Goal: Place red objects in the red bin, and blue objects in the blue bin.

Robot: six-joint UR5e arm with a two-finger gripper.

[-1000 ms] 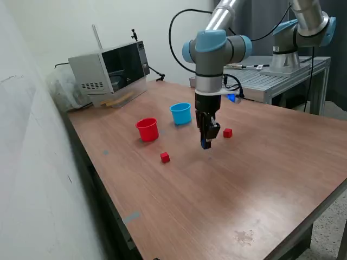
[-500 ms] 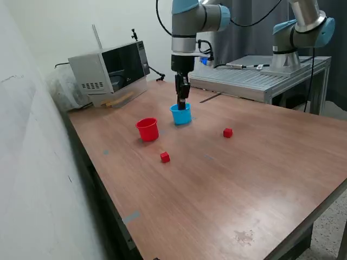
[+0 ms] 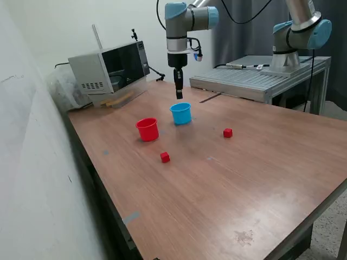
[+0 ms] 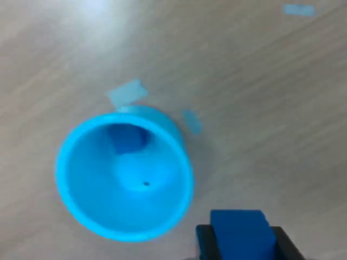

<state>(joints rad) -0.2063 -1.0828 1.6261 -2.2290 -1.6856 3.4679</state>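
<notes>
Fingers of the gripper (image 3: pixel 179 95) clamp a dark blue cube (image 4: pixel 240 232). Below the gripper stands the light blue cup (image 3: pixel 181 113), another blue cube (image 4: pixel 126 138) inside; the red cup (image 3: pixel 147 129) sits off toward the exterior view's left.

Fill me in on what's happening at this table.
A single robot arm is sorting small cubes by colour into cups. Its gripper hangs above the blue cup, jaws shut on a blue cube, seen in the wrist view. Another blue cube already lies inside that cup. Two red cubes sit on the table, outside the red cup.
</notes>
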